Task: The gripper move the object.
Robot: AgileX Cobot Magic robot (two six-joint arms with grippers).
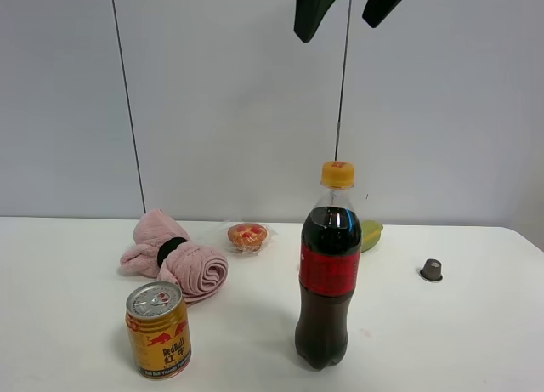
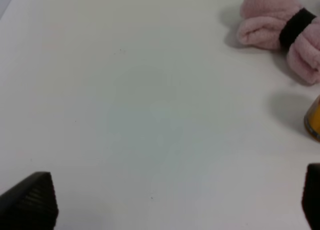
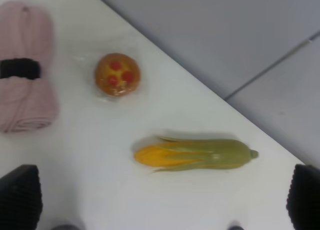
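Observation:
The gold Red Bull can (image 1: 159,331) stands upright on the white table (image 1: 442,341) at the front left. A sliver of it shows at the edge of the left wrist view (image 2: 314,121). The large black right gripper (image 1: 348,5) hangs open and empty high above the table, far from the can; in the right wrist view (image 3: 162,200) its fingers are spread wide. The left gripper (image 2: 170,205) is open and empty over bare table to the left of the can. It is not in the exterior high view.
A tall cola bottle (image 1: 330,273) stands right of the can. Behind lie a pink rolled towel (image 1: 174,258), a wrapped pastry (image 1: 247,235), a corn cob (image 3: 195,154) and a small dark capsule (image 1: 431,269). A grey wall backs the table.

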